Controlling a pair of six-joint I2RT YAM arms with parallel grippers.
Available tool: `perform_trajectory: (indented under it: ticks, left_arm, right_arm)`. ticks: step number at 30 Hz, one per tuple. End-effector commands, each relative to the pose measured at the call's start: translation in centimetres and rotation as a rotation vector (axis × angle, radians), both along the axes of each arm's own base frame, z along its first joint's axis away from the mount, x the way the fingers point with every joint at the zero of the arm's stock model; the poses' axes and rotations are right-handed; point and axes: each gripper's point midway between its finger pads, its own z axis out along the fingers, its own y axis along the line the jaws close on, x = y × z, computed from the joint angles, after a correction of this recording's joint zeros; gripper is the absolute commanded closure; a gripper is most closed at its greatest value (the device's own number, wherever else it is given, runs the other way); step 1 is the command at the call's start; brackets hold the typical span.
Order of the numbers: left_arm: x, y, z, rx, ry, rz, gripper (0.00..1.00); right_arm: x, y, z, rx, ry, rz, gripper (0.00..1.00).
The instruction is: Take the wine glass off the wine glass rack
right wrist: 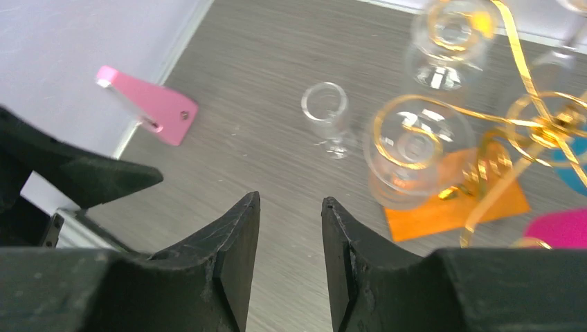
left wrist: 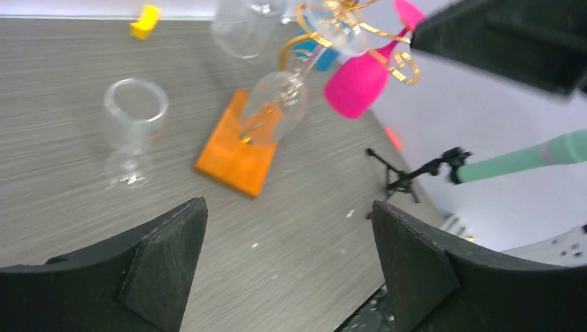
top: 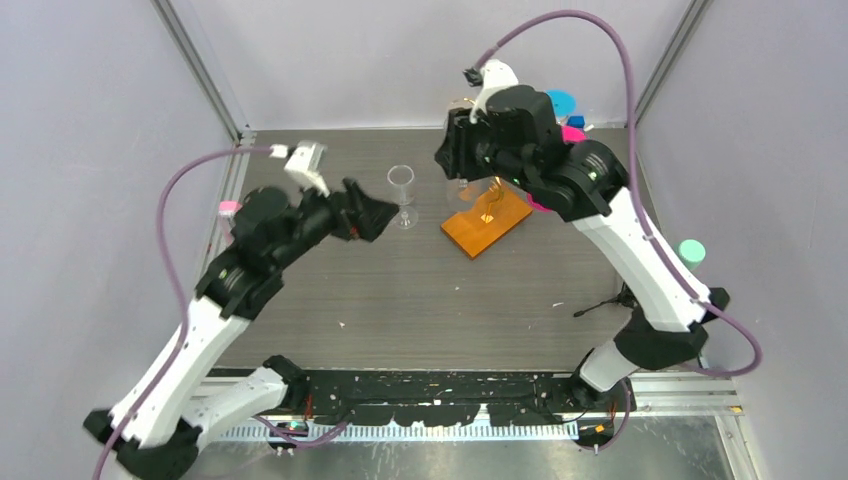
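Observation:
The wine glass rack [top: 487,222] is a gold wire tree [right wrist: 536,121] on an orange base [left wrist: 239,149]. A clear wine glass [right wrist: 415,149] hangs bowl-down in a gold loop, with a second clear one [right wrist: 450,38] behind it and a pink one [left wrist: 360,79] beside it. Another clear wine glass [top: 402,195] stands upright on the table, left of the rack. My right gripper [right wrist: 291,198] hovers above the rack's left side [top: 455,150], jaws apart by a narrow gap with nothing between them. My left gripper [left wrist: 289,203] is wide open and empty, just left of the standing glass [left wrist: 135,117].
A small black tripod [left wrist: 408,176] stands right of the rack, with a green piece [left wrist: 526,159] beyond it. A pink tag [right wrist: 149,104] lies at the table's left edge. A yellow item [left wrist: 145,21] sits by the back wall. Blue and pink discs [top: 565,105] lie behind the right arm.

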Motion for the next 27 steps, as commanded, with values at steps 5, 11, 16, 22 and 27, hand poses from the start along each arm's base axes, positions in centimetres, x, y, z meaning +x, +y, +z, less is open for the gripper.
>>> perform_trajectory:
  ticks: [5, 11, 16, 22, 27]
  left_arm:
    - [4.8, -7.2, 7.0, -0.288, 0.071, -0.119, 0.16]
    - [9.8, -9.6, 8.4, -0.36, 0.107, -0.056, 0.22]
    - [12.6, -11.5, 8.7, -0.376, 0.101, -0.059, 0.22]
    - [14.6, -12.9, 8.9, -0.357, 0.094, -0.068, 0.32]
    - [15.7, -13.8, 7.4, -0.358, 0.127, -0.067, 0.37]
  right_arm:
    - [-2.3, -9.1, 0.8, -0.04, -0.065, -0.254, 0.57]
    - [-3.8, -11.2, -0.2, -0.034, -0.054, -0.283, 0.57]
    - [-4.8, -12.5, -0.7, -0.008, -0.048, -0.309, 0.63]
    - [-5.6, -13.1, -1.1, 0.024, -0.04, -0.314, 0.69]
    - [-5.9, -13.1, -1.1, 0.038, -0.046, -0.301, 0.72]
